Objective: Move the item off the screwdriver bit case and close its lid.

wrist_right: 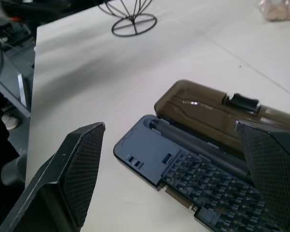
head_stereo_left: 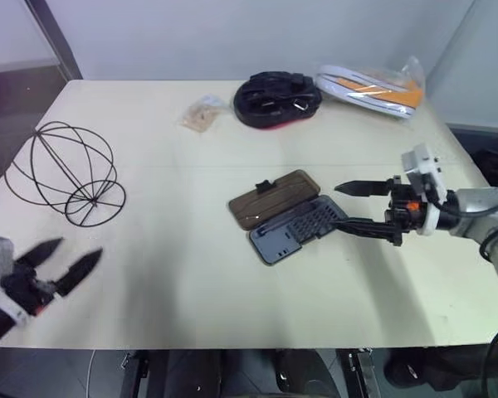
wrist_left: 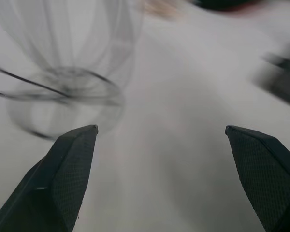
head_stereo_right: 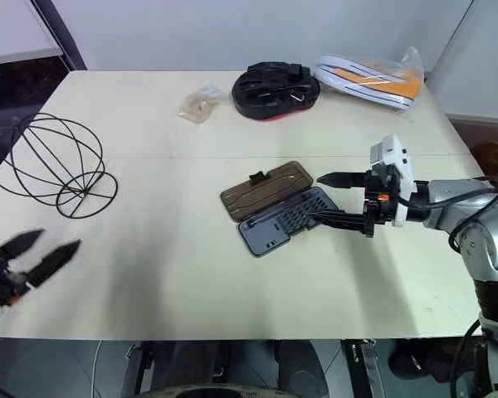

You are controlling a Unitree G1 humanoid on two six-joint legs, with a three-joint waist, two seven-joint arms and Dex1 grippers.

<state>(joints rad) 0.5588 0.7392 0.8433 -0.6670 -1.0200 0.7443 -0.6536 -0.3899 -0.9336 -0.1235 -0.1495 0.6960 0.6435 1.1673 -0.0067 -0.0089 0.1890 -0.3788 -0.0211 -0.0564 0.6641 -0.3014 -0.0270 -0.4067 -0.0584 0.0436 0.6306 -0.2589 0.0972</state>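
Observation:
The item, a black wire ball frame (head_stereo_left: 65,172), stands on the table at the far left, apart from the case. The screwdriver bit case lies open in the middle. Its grey bit tray (head_stereo_left: 299,228) is nearer me, and the smoky-brown lid (head_stereo_left: 274,197) lies flat behind it with its latch tab on the far edge. My right gripper (head_stereo_left: 339,206) is open at the case's right end, its lower finger close to the tray; the right wrist view looks over tray (wrist_right: 183,169) and lid (wrist_right: 203,108). My left gripper (head_stereo_left: 80,248) is open and holds nothing, near the front left edge, short of the ball (wrist_left: 63,87).
A black strap bundle (head_stereo_left: 276,98) lies at the back centre. A clear bag holding a white and orange thing (head_stereo_left: 369,87) is to its right, and a small packet (head_stereo_left: 203,112) to its left. The table's front edge (head_stereo_left: 232,344) runs just below the left gripper.

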